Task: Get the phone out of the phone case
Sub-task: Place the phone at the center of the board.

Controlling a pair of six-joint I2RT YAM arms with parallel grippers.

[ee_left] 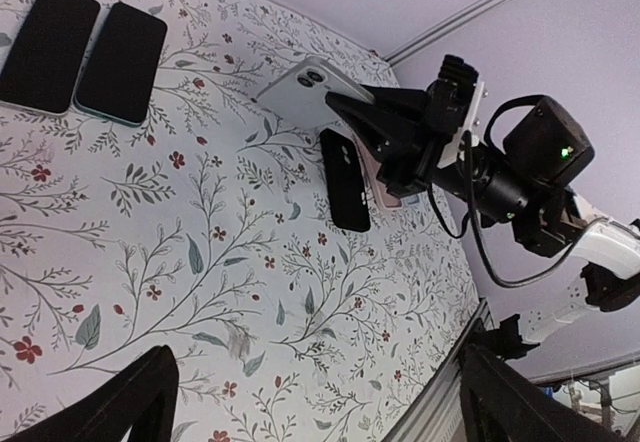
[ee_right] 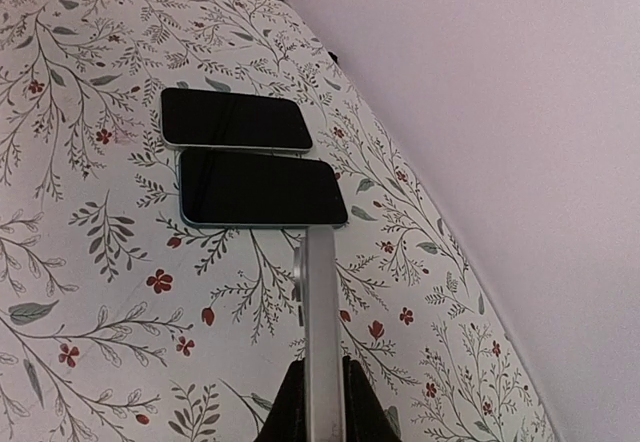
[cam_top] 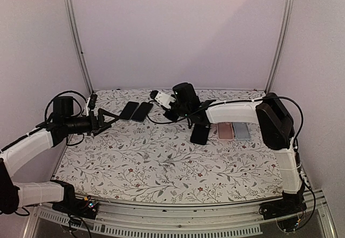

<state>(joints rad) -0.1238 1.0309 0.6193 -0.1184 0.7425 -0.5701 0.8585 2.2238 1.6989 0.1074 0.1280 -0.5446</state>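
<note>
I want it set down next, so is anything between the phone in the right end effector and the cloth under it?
Nothing visible. The phone in the right end effector hangs over bare cloth; two dark phones lie just beyond its tip.

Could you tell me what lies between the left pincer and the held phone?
Two dark phones, side by side on the cloth, between left pincer and held phone; top view shows it.

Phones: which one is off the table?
The white dual-camera phone, clamped edge-on in the right gripper above the floral table. The two dark-screened phones, the black phone case, the pink case and the blue case all lie flat.
</note>
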